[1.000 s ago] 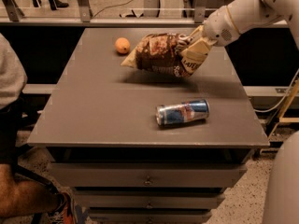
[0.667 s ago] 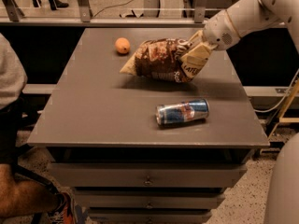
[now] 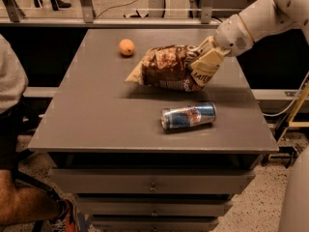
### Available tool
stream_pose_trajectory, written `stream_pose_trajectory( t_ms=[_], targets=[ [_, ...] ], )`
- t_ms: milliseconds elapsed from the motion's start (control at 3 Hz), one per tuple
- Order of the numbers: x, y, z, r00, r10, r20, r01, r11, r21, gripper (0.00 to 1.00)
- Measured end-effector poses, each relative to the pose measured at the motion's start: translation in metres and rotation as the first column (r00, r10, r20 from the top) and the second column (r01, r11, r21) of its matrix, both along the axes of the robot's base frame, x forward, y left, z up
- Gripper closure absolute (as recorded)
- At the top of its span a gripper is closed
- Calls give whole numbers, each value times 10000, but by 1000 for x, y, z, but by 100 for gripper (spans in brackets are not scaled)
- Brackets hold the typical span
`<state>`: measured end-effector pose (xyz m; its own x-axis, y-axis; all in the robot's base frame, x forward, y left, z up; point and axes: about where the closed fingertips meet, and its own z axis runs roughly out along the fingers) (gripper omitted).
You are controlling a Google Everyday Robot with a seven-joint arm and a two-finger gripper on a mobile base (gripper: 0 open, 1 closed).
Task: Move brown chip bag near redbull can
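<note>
Here, the end effector point(image 3: 206, 62) is above the far right part of the tabletop point(image 3: 96, 110), at the end of the white arm point(image 3: 251, 25) that comes in from the upper right corner. Its two fingers are pressed together on the right end of the brown chip bag point(image 3: 166, 69), so it has the bag firmly in its grasp. The bag stretches out to the left from the fingers, a little tilted. A dark shadow lies under it, so I believe it is lifted off the surface and not resting on it. Just in front of the bag, closer to the near edge, the redbull can point(image 3: 188, 116) lies on its side, apart from the bag and not touching it. Behind the bag, to the left, a small orange fruit point(image 3: 126, 47) sits alone near the far edge. Under the tabletop there are drawers point(image 3: 152, 185), and a person point(image 3: 9, 81) sits at the left side. In my judgement the grasping is done and the carrying step is now in hand. The next move asks for a short travel toward the near edge. Then comes a gentle lowering beside the can, without pushing it, because a can on its side may roll away easily.
</note>
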<state>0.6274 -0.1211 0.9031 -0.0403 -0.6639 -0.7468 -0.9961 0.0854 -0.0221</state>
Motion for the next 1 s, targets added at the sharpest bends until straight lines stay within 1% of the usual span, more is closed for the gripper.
stream_pose_trajectory(
  t_ms=[667,1000],
  targets=[
    [-13,-11,-7,9979,18,-651,-25,9999,-103,100],
    [-18,-19,-9,9967,-149,-803,136,9998,-170,100]
  ],
)
